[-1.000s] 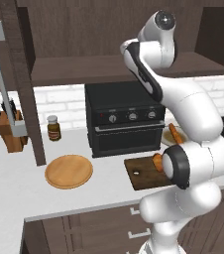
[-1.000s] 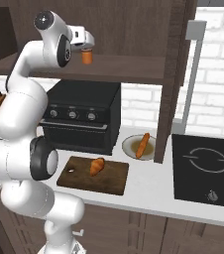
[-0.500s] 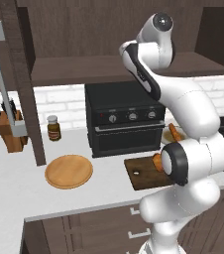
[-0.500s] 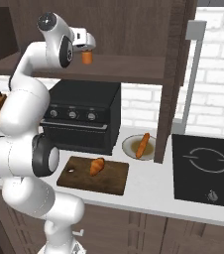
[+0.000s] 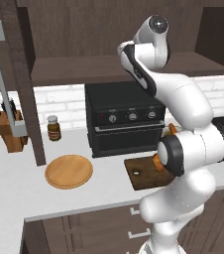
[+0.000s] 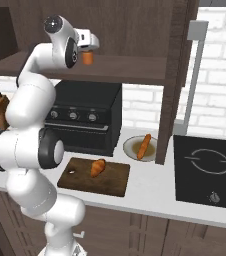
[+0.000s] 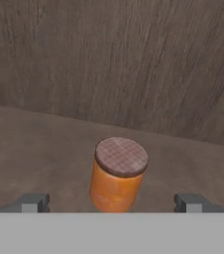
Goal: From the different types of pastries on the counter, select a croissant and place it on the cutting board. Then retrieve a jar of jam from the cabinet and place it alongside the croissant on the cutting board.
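The jar of jam [image 7: 116, 173], orange with a darker lid, stands upright on the cabinet shelf [image 6: 130, 70]. My gripper [image 7: 111, 203] is open, its fingertips [image 7: 34, 202] wide apart on either side of the jar and touching nothing. From the right base, the gripper [image 6: 87, 49] is right at the jar [image 6: 88, 58]. The croissant [image 6: 98, 167] lies on the dark cutting board [image 6: 80, 181] on the counter [image 6: 150, 197]. In the left base view the board [image 5: 141, 176] is partly behind my arm.
A black oven [image 6: 85, 117] sits under the shelf. The thin loaf [image 6: 143, 146] rests in a small dish beside the cabinet's upright post [image 6: 172, 85]. A round wooden plate [image 5: 68, 171], a dark jar [image 5: 54, 129], a knife block [image 5: 10, 130] and a cooktop [image 6: 207, 170] share the counter.
The arm has shifted only slightly, with the hand edging in at the jar on the shelf. The jaws have stayed wide open.
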### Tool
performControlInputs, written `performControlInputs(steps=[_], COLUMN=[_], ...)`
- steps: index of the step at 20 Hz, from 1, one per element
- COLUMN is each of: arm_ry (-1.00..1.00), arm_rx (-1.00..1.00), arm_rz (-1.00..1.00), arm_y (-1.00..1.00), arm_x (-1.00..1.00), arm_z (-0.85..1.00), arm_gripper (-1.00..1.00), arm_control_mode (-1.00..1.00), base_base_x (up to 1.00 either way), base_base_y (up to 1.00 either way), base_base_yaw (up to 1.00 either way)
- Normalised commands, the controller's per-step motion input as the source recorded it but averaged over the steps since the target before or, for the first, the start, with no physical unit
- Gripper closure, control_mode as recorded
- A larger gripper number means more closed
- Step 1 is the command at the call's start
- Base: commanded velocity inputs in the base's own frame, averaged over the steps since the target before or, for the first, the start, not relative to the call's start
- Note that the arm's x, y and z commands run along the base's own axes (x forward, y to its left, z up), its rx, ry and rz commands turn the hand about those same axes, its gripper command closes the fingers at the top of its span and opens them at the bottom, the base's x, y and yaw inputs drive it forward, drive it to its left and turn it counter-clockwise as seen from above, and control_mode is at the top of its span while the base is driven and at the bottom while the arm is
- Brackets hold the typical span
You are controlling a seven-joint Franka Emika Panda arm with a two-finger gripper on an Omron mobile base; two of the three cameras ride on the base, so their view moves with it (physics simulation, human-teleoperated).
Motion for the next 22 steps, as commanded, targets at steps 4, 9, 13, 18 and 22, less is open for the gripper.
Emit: performControlInputs(steps=[4,9,13,18,22], arm_ry=[0.0,0.0,0.0,0.0,0.0], arm_rx=[0.0,0.0,0.0,0.0,0.0], arm_rz=[0.0,0.0,0.0,0.0,0.0], arm_y=[0.0,0.0,0.0,0.0,0.0], arm_x=[0.27,0.17,0.08,0.03,0.0], arm_z=[0.0,0.0,0.0,-0.04,-0.15], arm_gripper=[-1.0,-1.0,-1.0,-1.0,-1.0], arm_control_mode=[-1.0,-1.0,-1.0,-1.0,-1.0], base_base_x=[0.0,0.0,0.0,0.0,0.0], base_base_y=[0.0,0.0,0.0,0.0,0.0], base_base_yaw=[0.0,0.0,0.0,0.0,0.0])
